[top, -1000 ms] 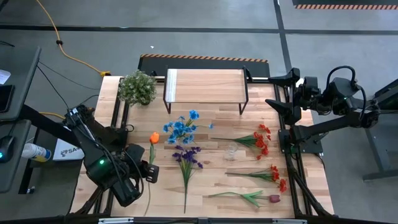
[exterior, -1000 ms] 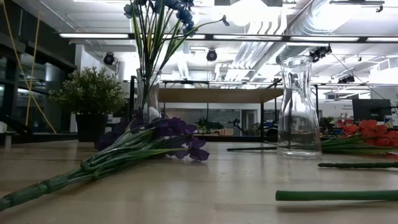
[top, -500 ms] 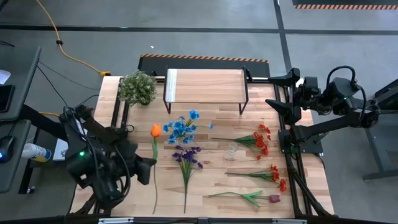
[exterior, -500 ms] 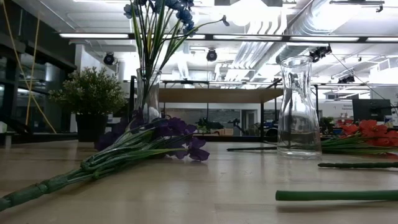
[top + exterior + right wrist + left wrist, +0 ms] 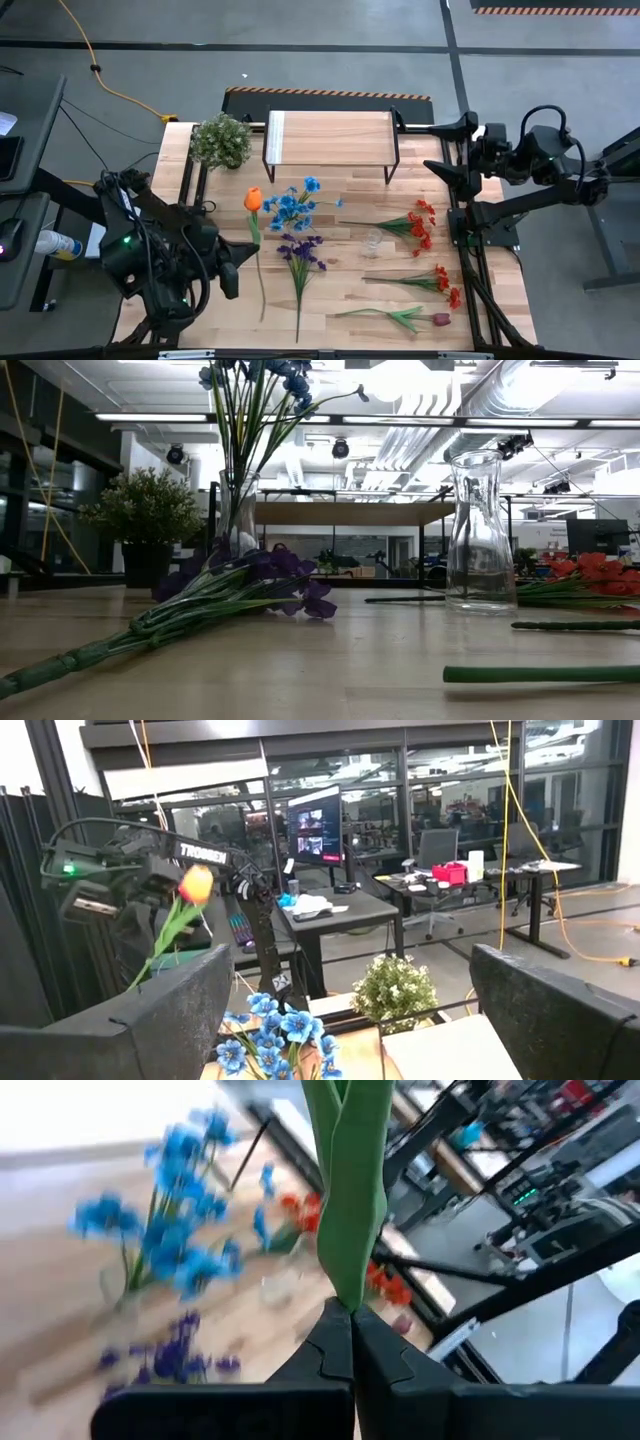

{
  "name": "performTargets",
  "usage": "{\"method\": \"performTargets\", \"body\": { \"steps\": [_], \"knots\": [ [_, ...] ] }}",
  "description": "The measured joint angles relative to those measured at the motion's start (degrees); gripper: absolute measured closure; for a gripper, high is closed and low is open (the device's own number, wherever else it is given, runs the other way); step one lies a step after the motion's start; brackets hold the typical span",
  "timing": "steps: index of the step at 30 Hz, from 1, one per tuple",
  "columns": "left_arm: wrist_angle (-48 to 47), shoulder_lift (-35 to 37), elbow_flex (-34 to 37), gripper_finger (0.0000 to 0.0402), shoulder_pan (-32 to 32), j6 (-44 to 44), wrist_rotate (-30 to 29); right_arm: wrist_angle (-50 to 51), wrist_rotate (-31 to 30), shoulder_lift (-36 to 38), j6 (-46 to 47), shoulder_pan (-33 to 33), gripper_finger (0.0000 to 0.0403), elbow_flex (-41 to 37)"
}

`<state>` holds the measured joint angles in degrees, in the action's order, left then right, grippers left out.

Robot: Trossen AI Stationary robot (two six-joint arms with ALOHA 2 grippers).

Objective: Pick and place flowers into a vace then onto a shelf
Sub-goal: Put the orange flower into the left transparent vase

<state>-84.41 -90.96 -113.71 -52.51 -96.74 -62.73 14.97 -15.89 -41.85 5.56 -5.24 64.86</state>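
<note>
White "TROSSEN" lettering is readable on the left arm (image 5: 205, 853).

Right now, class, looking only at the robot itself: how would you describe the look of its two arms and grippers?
Both arms are black, jointed and bulky, with loose black cables looping around them. The left gripper has two dark angular fingers; a small green light glows on that arm. The right gripper ends in two broad, flat dark fingers. White "TROSSEN" lettering marks the left arm.
</note>
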Motion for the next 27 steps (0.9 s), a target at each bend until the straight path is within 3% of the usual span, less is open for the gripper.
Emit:
{"method": "performTargets", "body": {
  "steps": [5, 10, 19, 27],
  "knots": [
    [2.3, 0.0, 0.0, 0.0377, 0.0, 6.8, -7.6, -0.4, 1.8, -2.2, 3.2, 0.0, 0.0008, 0.0],
    [3.0, 0.0, 0.0, 0.0377, 1.3, 11.4, -11.0, -4.5, 6.7, -5.9, 4.5, 0.0, 0.0008, 0.0],
    [18.2, 0.0, 0.0, 0.0377, 8.9, 35.8, -7.9, -15.7, 15.7, -12.7, 5.0, 0.0, 0.0008, 0.0],
    [34.9, 0.0, 0.0, 0.0377, 17.1, 60.0, 1.0, -22.2, 19.7, -16.7, 6.6, 0.0, 0.0008, 0.0]
  ]
}}
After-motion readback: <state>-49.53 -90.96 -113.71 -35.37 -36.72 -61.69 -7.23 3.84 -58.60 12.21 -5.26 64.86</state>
